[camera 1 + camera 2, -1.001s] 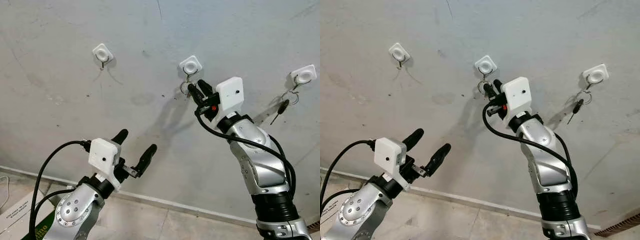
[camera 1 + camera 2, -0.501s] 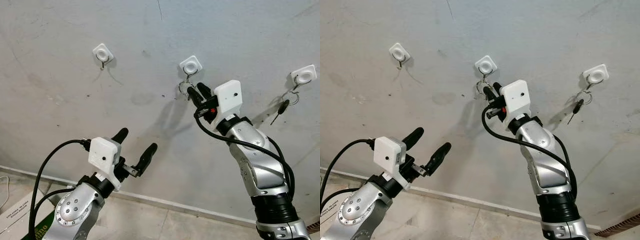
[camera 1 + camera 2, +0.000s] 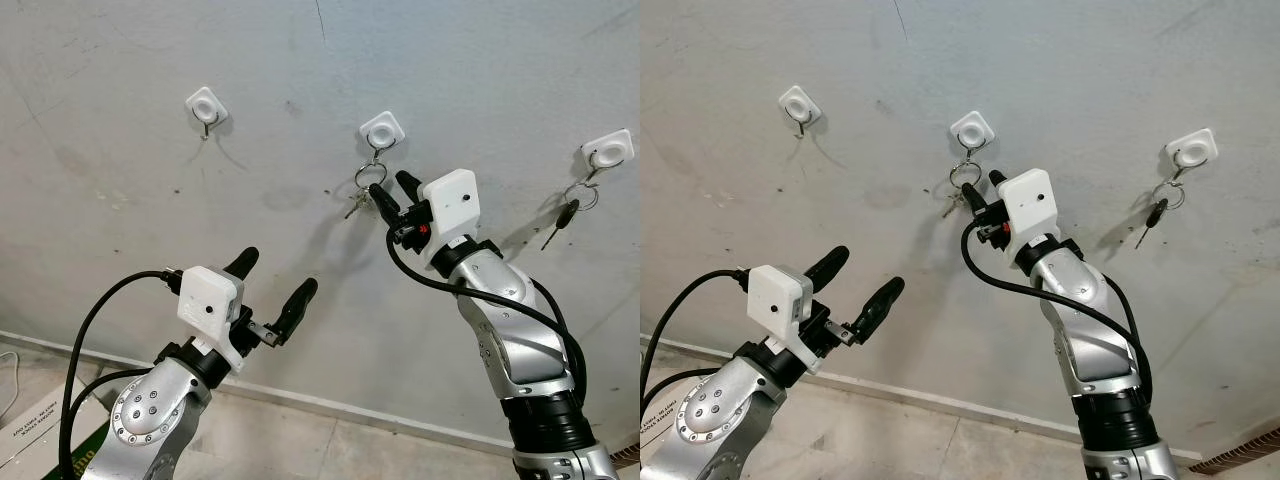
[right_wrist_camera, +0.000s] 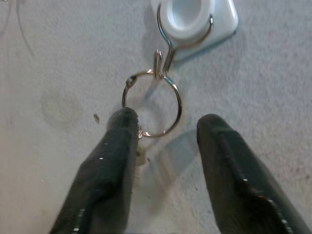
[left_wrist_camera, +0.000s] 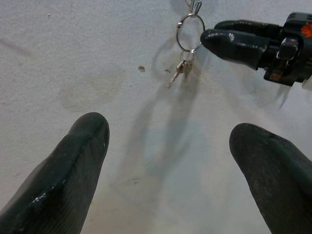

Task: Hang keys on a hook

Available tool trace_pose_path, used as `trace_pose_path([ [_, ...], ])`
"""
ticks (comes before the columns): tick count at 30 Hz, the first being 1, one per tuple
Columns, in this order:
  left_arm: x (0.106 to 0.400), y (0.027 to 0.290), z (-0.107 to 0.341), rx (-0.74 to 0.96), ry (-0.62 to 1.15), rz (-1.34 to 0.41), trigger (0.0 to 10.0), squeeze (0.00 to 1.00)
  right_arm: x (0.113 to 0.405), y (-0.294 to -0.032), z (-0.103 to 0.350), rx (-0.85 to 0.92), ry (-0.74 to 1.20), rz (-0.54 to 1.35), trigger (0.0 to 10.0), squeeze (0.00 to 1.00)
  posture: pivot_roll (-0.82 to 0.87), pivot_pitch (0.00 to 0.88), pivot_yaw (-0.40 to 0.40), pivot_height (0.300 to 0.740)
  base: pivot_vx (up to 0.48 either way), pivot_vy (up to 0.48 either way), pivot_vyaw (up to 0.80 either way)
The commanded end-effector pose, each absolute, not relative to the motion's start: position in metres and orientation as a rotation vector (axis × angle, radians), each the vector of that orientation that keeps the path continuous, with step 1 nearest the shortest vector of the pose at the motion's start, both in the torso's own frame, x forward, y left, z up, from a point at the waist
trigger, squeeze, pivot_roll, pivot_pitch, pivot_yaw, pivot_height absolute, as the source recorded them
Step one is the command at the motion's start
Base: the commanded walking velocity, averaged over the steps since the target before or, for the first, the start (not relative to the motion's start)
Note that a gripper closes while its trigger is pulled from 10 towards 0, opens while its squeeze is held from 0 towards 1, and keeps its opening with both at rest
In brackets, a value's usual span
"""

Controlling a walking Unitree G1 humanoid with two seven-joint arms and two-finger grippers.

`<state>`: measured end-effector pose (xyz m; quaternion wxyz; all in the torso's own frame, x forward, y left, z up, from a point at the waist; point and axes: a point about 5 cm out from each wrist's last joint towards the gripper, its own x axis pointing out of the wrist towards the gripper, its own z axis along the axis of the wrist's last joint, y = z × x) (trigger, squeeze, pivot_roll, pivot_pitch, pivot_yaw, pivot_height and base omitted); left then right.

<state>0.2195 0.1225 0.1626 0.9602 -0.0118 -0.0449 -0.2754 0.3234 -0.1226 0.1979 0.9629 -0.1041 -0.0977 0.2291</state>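
Nearest the camera, the left tool [image 3: 272, 298] hovers low at about 7 o'clock, fingers spread wide and holding nothing. Farther in, the right tool [image 3: 392, 194] is raised to the wall with its fingers parted and empty. Its tips sit just below the key ring [image 4: 152, 103], which lies toward 11 o'clock from it. The ring hangs on the middle hook [image 3: 381, 133], and the keys [image 3: 953, 203] dangle beneath, long axis slanted, pointing down and to the left. The right arm is much the nearer; I judge only a straight withdrawal remains.
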Motion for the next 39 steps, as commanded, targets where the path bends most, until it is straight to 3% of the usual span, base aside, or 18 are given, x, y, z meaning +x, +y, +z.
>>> trace_pose_path([
  [1, 0.218, 0.122, 0.163, -0.018, -0.09, -0.56, 10.0, 0.0, 0.323, -0.123, 0.197, -0.225, -0.203, 0.461, 10.0, 1.0, 0.11, 0.022, 0.006, 0.74, 0.0, 0.0, 0.0],
  [14, 0.217, 0.141, 0.14, 0.037, -0.003, -0.456, 10.0, 0.0, 0.311, -0.143, 0.177, -0.288, -0.155, 0.401, 10.0, 1.0, 0.1, 0.008, 0.004, 0.74, 0.0, 0.0, 0.0],
  [20, 0.211, 0.157, 0.122, 0.028, 0.06, -0.367, 10.0, 0.0, 0.291, -0.158, 0.156, -0.26, -0.087, 0.349, 10.0, 1.0, 0.09, 0.0, 0.002, 0.74, 0.0, 0.0, 0.0],
  [36, 0.209, 0.169, 0.103, -0.009, 0.122, -0.266, 10.0, 0.0, 0.236, -0.191, 0.114, -0.171, 0.157, 0.217, 10.0, 1.0, 0.05, 0.0, 0.009, 0.74, 0.0, 0.0, 0.0],
  [37, 0.211, 0.169, 0.103, -0.02, 0.125, -0.263, 10.0, 0.0, 0.236, -0.191, 0.113, -0.154, 0.166, 0.209, 10.0, 0.91, 0.05, 0.0, 0.013, 0.74, 0.0, 0.0, 0.0],
  [38, 0.214, 0.166, 0.104, -0.026, 0.124, -0.272, 10.0, 0.0, 0.237, -0.19, 0.112, -0.135, 0.177, 0.201, 10.0, 0.0, 0.05, 0.0, 0.013, 0.74, 0.0, 0.0, 0.0],
  [39, 0.215, 0.165, 0.104, -0.025, 0.123, -0.277, 10.0, 0.0, 0.237, -0.19, 0.112, -0.133, 0.178, 0.202, 10.0, 0.0, 0.04, 0.0, 0.019, 0.74, 0.0, 0.0, 0.0],
])
